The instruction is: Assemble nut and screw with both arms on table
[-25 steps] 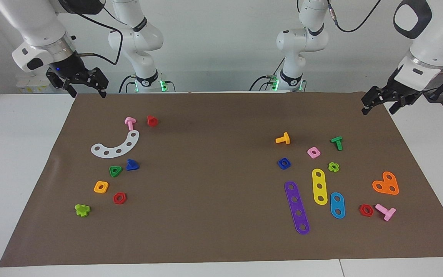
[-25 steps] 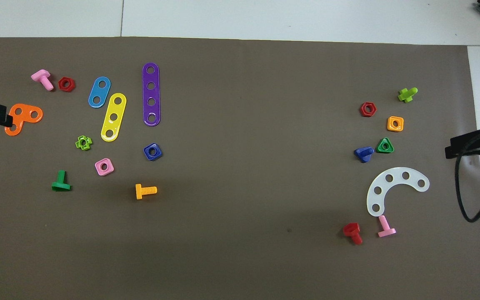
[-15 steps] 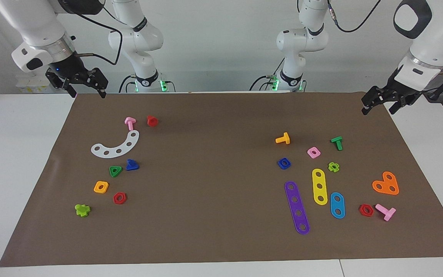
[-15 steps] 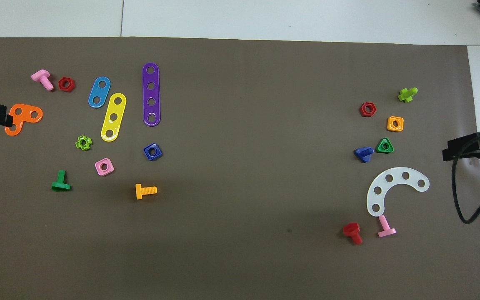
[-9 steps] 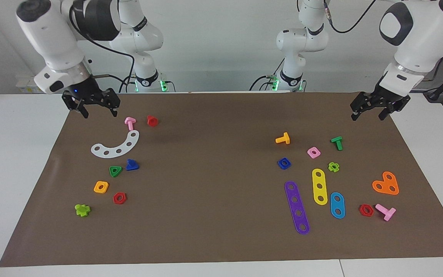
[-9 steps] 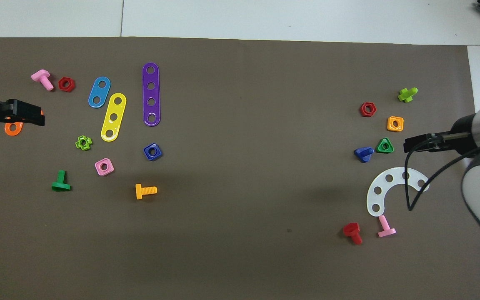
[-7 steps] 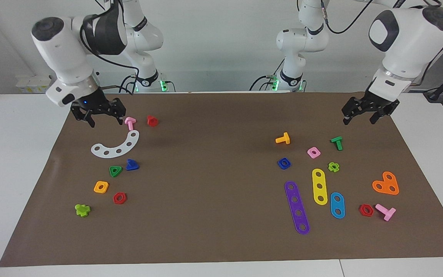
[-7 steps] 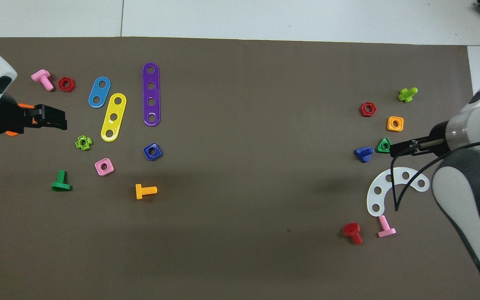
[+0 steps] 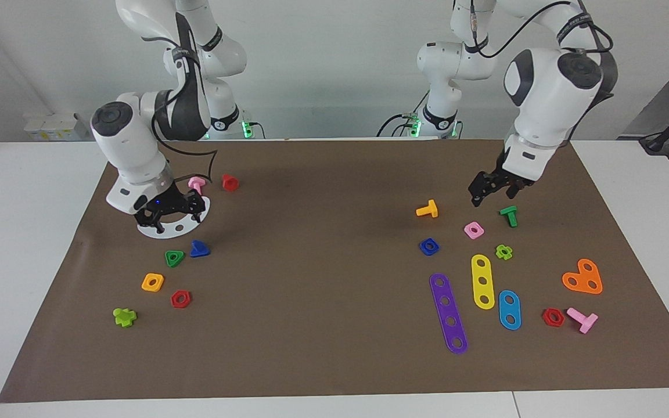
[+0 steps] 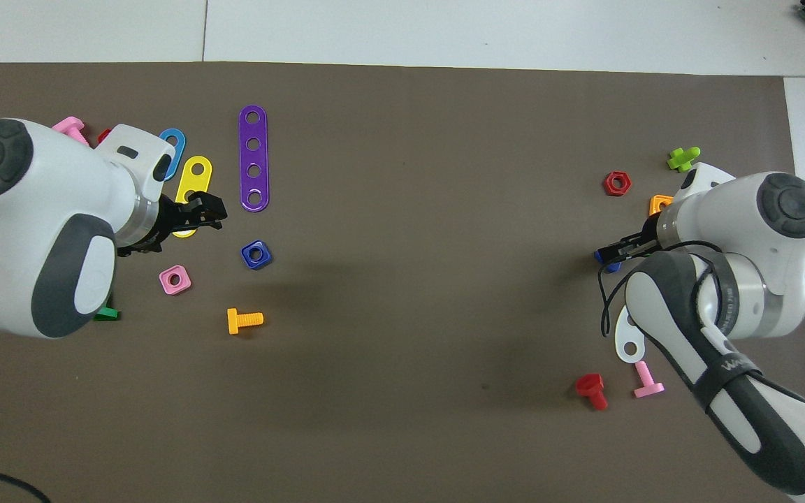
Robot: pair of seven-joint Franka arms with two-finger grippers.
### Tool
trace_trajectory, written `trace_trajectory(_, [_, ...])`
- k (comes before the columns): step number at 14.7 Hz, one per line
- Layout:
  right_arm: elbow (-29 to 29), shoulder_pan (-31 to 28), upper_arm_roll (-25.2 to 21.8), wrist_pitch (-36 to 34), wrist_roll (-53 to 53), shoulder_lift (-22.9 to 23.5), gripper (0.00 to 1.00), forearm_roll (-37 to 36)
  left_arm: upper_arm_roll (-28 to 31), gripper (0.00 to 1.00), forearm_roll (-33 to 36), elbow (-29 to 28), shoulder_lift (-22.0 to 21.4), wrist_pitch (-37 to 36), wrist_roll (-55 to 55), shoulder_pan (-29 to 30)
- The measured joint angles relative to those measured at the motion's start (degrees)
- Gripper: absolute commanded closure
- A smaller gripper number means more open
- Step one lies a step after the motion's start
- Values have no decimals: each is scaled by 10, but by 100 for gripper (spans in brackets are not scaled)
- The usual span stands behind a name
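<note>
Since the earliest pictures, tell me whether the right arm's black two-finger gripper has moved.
Yes. The right gripper came in from the mat's side edge and down, now over the dark-blue screw.

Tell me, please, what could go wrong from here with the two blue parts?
1. The right hand hangs open over the blue screw. The screw lies close beside the green triangular nut, so a finger may knock that nut.
2. The left hand is about as near the pink square nut as the blue nut, so it might take the wrong piece.
</note>
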Motion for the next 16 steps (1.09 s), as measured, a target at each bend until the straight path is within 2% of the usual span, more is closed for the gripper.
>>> trace_trajectory(2, [-2,5,0,22,0,17,36,0,0,3,0,-20,18,35,-45,-5])
trace_trajectory(9, [-9,1,-2,29,-22,23,46,1,1,10,0,-28,117,180,-134,-23])
trace_trajectory(12, [-16,3,-2,37,-28,23,46,34,1,15,0,-28,140,199,-145,-27])
trace_trajectory(16, [-20,3,-1,39,-43,23,50,41,1,19,0,-39,144,199,-145,-35])
